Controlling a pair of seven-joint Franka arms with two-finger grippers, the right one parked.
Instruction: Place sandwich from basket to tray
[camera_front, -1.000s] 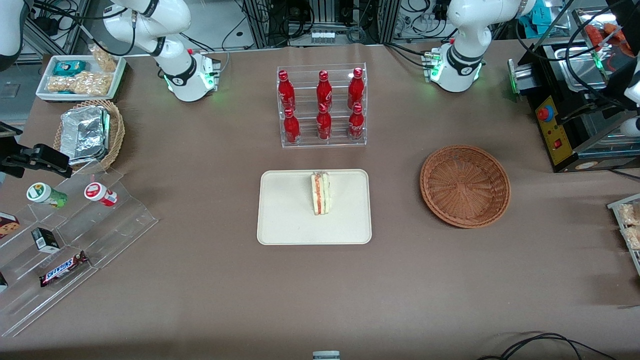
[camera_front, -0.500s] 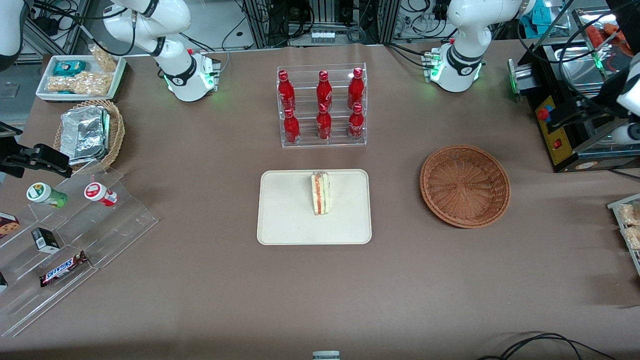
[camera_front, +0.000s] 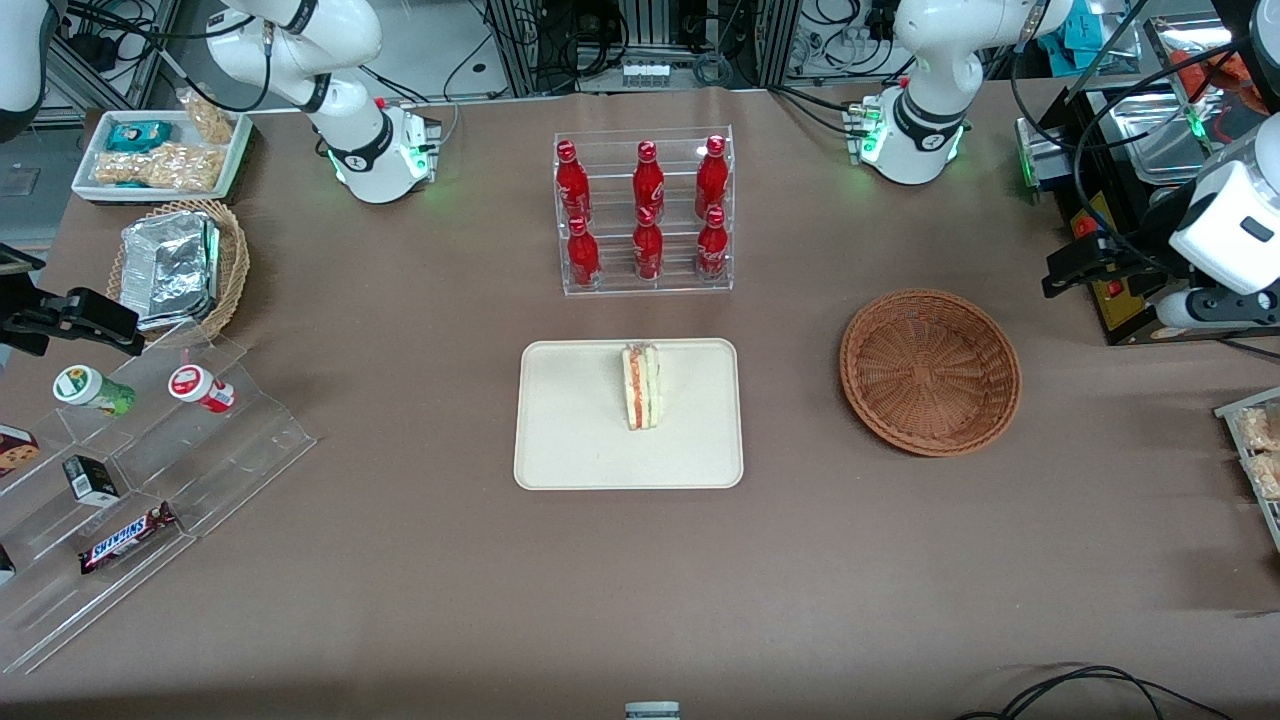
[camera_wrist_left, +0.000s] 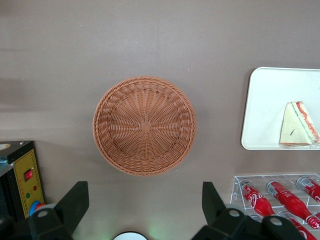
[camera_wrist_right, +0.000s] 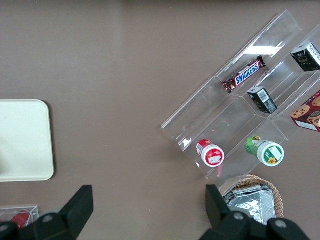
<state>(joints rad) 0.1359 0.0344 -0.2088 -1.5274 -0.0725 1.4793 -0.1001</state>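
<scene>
Sandwich (camera_front: 641, 386): front view, standing on its edge on the tray (camera_front: 570, 450), nearer the bottle rack (camera_front: 645, 212) than the tray's near rim.
Basket (camera_front: 930, 371): front view, holds nothing, toward the working arm's end.
Gripper (camera_front: 1075, 268): front view, raised, well apart from the sandwich.
Gripper fingers (camera_wrist_left: 75, 202): wrist view, spread wide, holding nothing, high above the basket (camera_wrist_left: 144, 125).
Sandwich (camera_wrist_left: 298, 125): wrist view, on the tray (camera_wrist_left: 265, 107).
Handling: likely light, soft, easily squashed; best held gently across the flat bread faces.

Claw (camera_wrist_left: 142, 210) hangs wide apart above basket (camera_front: 930, 371), bottle rack (camera_front: 645, 212) nearby.
</scene>
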